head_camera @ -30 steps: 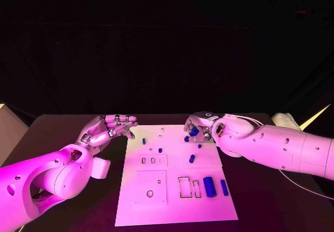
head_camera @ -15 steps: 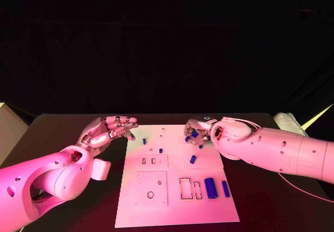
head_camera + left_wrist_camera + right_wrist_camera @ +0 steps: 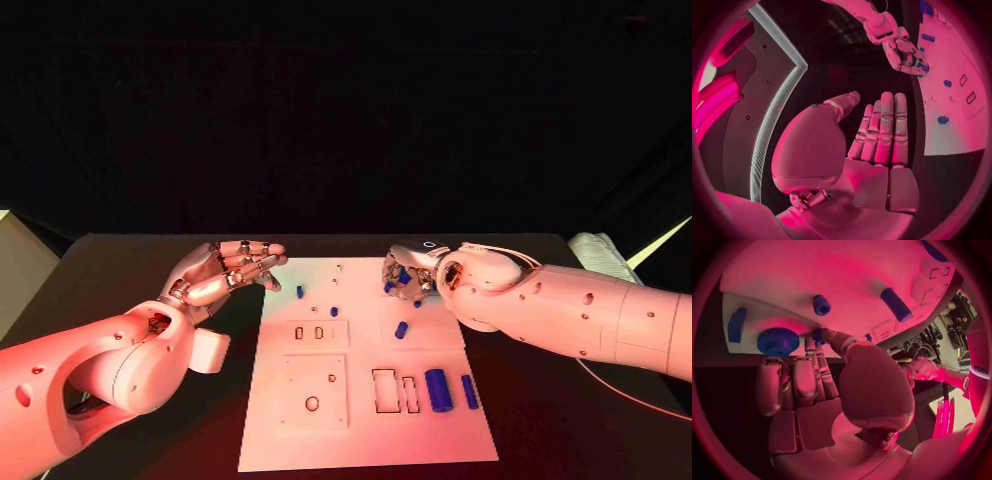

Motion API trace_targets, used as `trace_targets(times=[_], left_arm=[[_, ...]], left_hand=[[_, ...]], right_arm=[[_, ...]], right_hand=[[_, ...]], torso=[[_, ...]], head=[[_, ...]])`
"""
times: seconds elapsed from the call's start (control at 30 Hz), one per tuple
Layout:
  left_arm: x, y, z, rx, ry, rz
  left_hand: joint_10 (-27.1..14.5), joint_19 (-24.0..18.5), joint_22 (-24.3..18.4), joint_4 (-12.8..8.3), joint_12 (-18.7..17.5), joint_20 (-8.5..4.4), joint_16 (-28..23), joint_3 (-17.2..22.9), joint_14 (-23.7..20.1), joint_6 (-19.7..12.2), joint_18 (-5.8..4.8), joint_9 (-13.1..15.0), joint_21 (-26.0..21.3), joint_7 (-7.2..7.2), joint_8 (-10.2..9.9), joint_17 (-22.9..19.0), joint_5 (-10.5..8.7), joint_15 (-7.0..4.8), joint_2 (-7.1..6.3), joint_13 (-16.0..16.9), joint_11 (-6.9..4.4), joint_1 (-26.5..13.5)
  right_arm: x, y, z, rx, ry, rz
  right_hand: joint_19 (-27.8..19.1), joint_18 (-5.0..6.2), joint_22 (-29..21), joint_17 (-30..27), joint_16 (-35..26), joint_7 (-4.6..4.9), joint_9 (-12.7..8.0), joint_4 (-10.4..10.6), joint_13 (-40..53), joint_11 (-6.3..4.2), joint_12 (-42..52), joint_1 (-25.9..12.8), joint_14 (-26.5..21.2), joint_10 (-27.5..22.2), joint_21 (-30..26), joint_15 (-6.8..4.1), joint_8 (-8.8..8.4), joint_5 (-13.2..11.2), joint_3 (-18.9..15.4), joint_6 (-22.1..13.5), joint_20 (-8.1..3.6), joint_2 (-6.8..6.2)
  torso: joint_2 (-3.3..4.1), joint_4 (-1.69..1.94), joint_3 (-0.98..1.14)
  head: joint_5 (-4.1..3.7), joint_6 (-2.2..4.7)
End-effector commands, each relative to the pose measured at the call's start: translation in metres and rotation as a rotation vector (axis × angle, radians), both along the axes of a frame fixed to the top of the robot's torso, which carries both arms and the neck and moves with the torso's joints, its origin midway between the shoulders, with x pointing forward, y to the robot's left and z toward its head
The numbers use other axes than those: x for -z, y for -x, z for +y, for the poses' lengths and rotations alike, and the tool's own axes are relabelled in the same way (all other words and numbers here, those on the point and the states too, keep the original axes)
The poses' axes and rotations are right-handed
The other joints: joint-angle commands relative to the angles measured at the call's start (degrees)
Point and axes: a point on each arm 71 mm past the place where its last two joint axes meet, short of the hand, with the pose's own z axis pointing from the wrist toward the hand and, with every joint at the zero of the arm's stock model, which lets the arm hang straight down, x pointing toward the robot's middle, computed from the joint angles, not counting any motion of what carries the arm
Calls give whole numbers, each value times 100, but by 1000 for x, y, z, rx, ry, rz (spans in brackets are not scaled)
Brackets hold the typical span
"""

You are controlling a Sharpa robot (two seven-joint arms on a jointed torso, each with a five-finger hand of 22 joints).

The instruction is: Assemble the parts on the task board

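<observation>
Task board [image 3: 361, 400]: white plate in the middle of the black table [image 3: 144, 270].
Parts: blue cylinder [image 3: 438, 389] and bar [image 3: 469, 391] near the board's right edge; small pegs [image 3: 401, 329] mid-board.
Left hand [image 3: 224, 270]: beside the board's far left corner, fingers apart, holding nothing.
Right hand [image 3: 410, 270]: over the board's far right corner, fingertips at a small blue peg beside a knurled blue knob [image 3: 777, 341]; grasp cannot be told.

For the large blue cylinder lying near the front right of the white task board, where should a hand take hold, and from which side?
Probably across its round middle, coming straight down from above. The large blue cylinder lies flat on the white task board, long axis running front to back, so its curved flanks face left and right. A thinner blue bar lies apart on its right and a rectangular slot on its left, so fingers should have room.
</observation>
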Motion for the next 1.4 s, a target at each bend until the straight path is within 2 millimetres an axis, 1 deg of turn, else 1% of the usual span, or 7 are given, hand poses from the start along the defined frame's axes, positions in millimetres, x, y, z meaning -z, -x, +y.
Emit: trace_targets(times=[0.03,0.17,0.53,0.8,1.1,1.2,1.4], left_arm=[[-2,0,-2,20,6,-4],[-1,0,-1,17,4,-3],[-1,-1,1,13,2,-1],[-1,-2,1,13,1,0],[-3,-3,0,15,0,-2],[-3,-3,-1,18,1,-2],[-3,-4,-3,23,2,-2]], left_hand=[[-4,-38,5,-26,-11,4,38,-5,-40,-7,9,7,16,-10,-30,7,-18,11,26,10,-13,-29],[-1,-45,13,-32,-10,4,47,5,-47,-2,11,10,28,-13,-28,7,-20,10,36,10,-14,-20],[2,-52,22,-40,-9,4,57,15,-52,1,12,13,41,-15,-26,7,-22,8,44,10,-16,-10],[2,-52,22,-40,-9,4,57,15,-52,1,12,13,41,-15,-26,7,-22,8,44,10,-16,-10],[2,-52,22,-40,-9,4,57,15,-52,1,12,13,41,-15,-26,7,-22,8,44,10,-16,-10],[2,-52,22,-40,-9,4,57,15,-52,1,12,13,41,-15,-26,7,-22,8,44,10,-16,-10],[2,-60,34,-52,-10,4,69,21,-59,0,13,15,59,-15,-27,6,-26,7,41,10,-16,-2]], right_arm=[[-1,2,3,-15,-15,-35],[-4,2,3,-4,-45,-78],[-16,2,11,16,-98,-146],[-23,-8,26,22,-116,-176],[-29,-22,39,33,-138,-192],[-30,-25,43,32,-140,-193],[-29,-28,50,28,-145,-190]], right_hand=[[57,-50,80,41,58,-17,70,-16,32,-33,35,49,143,103,56,-61,75,-175,98,69,-23,120],[99,-70,194,82,109,-47,163,-87,71,-79,68,140,148,226,126,-95,176,-208,196,148,-56,177],[117,-79,237,99,126,-47,188,-109,79,-85,67,158,150,243,153,-100,198,-210,215,156,-63,183],[125,-83,258,115,141,-40,198,-115,80,-80,58,156,153,240,166,-100,201,-199,223,146,-65,179],[135,-89,288,139,168,-23,223,-133,83,-69,33,159,159,226,185,-93,204,-162,254,112,-65,180],[138,-91,297,143,173,-18,229,-136,83,-65,26,156,160,221,191,-91,204,-156,260,102,-64,179],[129,-88,284,142,175,-14,235,-141,83,-60,17,154,160,214,183,-87,203,-151,267,89,-62,176]], torso=[[20,4,1],[28,-7,3],[48,2,-5],[68,30,-7],[98,29,-13],[105,35,-19],[131,81,-44]], head=[[-6,13],[-9,40],[-21,111],[-15,136],[26,151],[33,154],[12,159]])
